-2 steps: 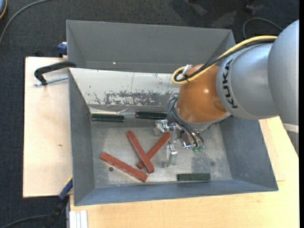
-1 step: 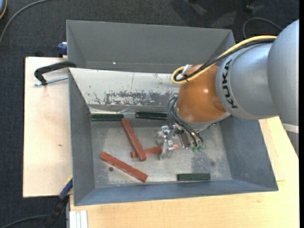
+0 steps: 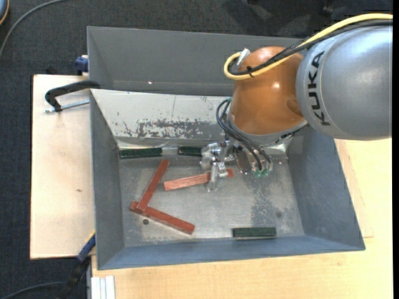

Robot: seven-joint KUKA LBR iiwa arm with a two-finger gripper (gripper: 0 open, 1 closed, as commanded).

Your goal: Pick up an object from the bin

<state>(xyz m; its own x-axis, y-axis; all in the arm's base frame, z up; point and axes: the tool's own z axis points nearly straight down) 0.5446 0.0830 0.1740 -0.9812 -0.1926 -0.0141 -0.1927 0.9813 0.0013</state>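
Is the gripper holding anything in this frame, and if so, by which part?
Cannot be told. The gripper sits over the right end of a reddish-brown flat stick, but whether it grips that end is not visible.

Bare bin floor (image 3: 277,209) open at right, red-brown sticks (image 3: 151,194) crowding left middle; dark green bar (image 3: 254,232) against front wall

**One brand name, read on the robot arm**

The word "KUKA" is printed in black capital letters on the rounded grey link (image 3: 356,73) of the arm, in the upper right of the frame. The lettering (image 3: 315,92) is turned on its side and runs up and down along the link's left edge, just beside the orange cover (image 3: 268,98). No other text, label, number or sign can be read anywhere else.
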